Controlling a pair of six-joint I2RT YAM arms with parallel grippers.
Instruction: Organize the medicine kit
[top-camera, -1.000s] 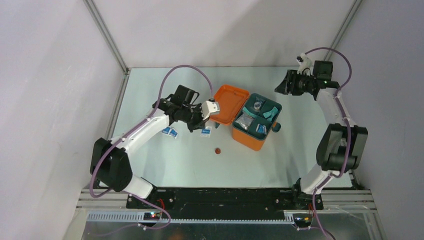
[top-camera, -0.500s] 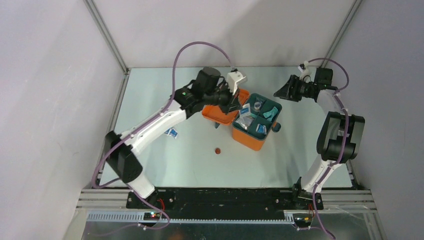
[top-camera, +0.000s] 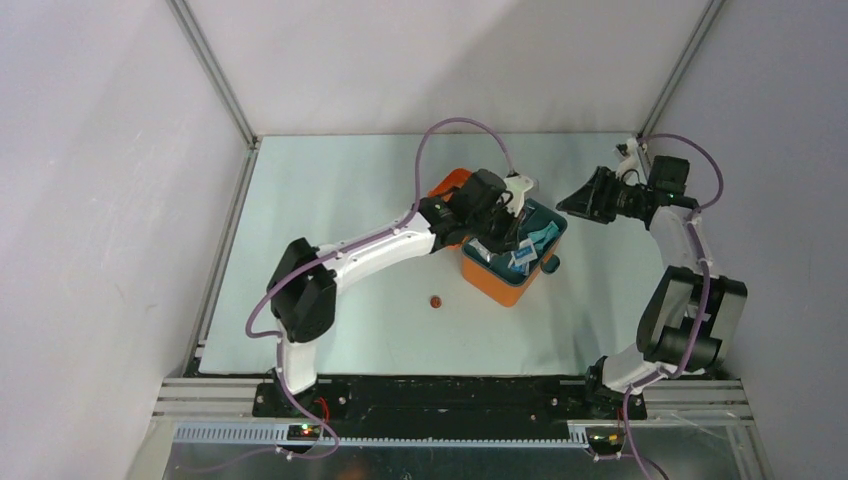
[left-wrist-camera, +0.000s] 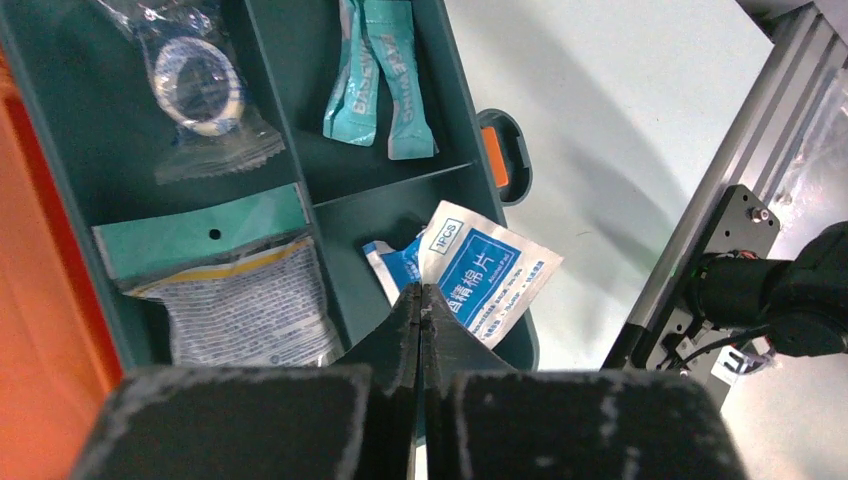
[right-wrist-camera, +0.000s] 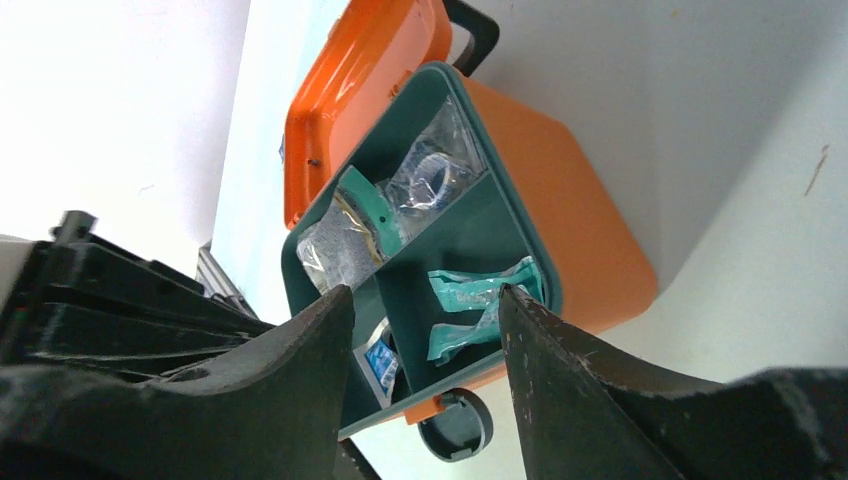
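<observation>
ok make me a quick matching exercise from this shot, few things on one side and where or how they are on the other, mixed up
Things:
1. left gripper
2. right gripper
3. teal sachets
4. small red object

States or places:
A. on the table, outside the medicine kit
B. open, holding nothing
C. in a tray compartment
D. shut on a blue-white packet

Pairs: 1-D, 2-B, 3-C, 4-A

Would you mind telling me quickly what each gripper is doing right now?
Left gripper: closed on a blue-and-white packet over the medicine kit.
Right gripper: open, holding nothing.
</observation>
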